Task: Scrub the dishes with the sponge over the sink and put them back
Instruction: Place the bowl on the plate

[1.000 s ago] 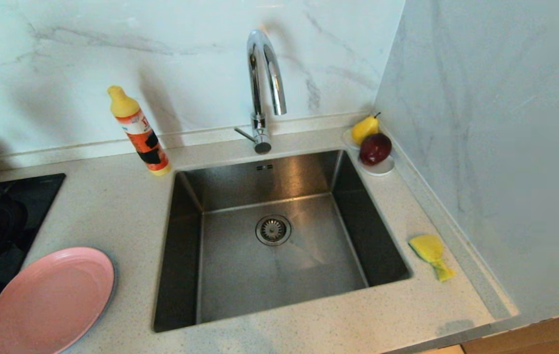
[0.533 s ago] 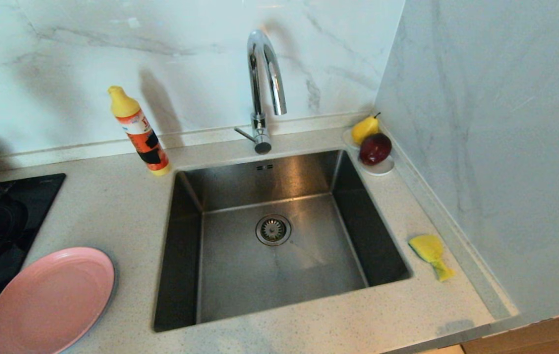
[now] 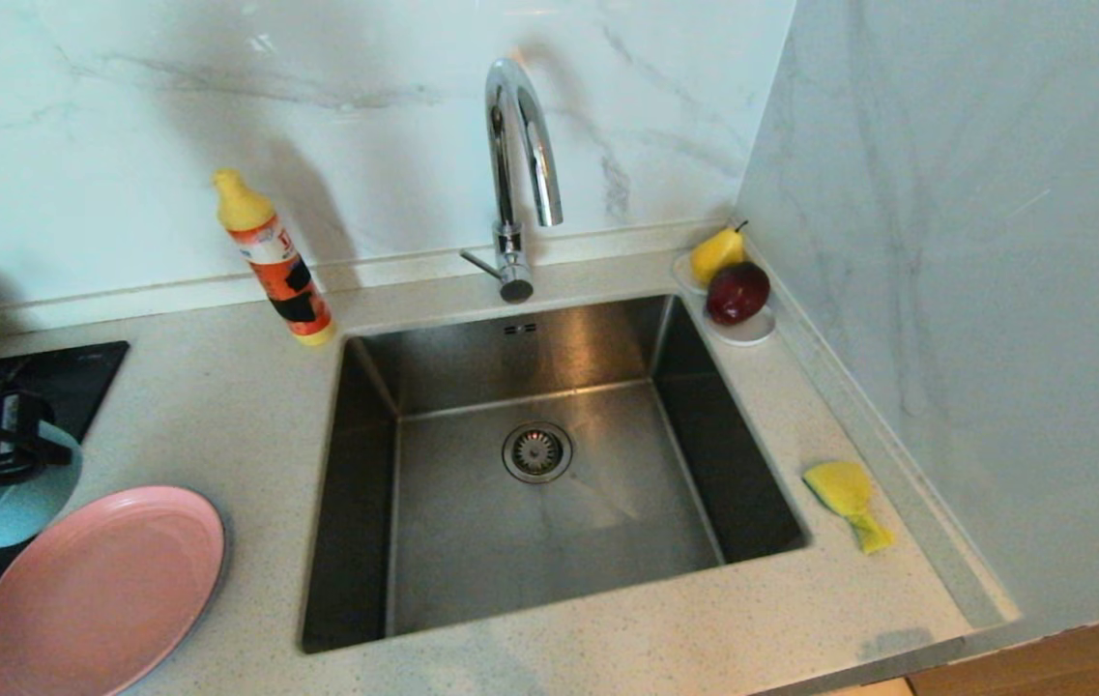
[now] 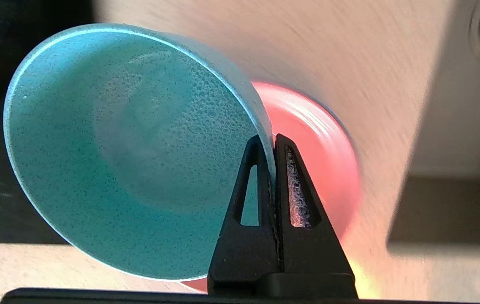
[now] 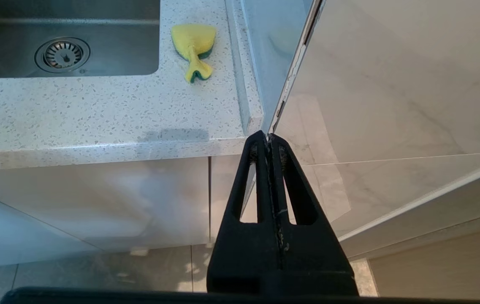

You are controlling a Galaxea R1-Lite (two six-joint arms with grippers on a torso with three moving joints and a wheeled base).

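Nearest the robot, the right tool (image 5: 268, 137) hung higher than the counter top, just out in front of its front edge, its fingers pressed together on nothing. On the speckled counter (image 3: 220, 406), at the near left, the pink plate (image 3: 100, 590) lay flat beside the sink's left rim. Just beyond it, at the left edge of the head view, the left tool (image 4: 274, 141) was clamped on the rim of the teal bowl (image 3: 3, 503), one finger inside the wall and one outside, the bowl lifted and tipped above the black hob (image 3: 46, 382) with the pink plate showing behind it in the wrist view. The sink (image 3: 549, 464) sat in the middle, its round drain strainer (image 3: 536, 451) in the centre of the basin. To its right the yellow sponge (image 3: 847, 498) lay on the counter near the side wall, crumpled and twisted. Farther back stood an orange bottle with a yellow cap (image 3: 274, 259) at the sink's far left corner, the chrome tap (image 3: 520, 174) behind the basin, and a white saucer (image 3: 747, 331) in the far right corner carrying a yellow pear (image 3: 715, 253) and a dark red apple (image 3: 738, 292).
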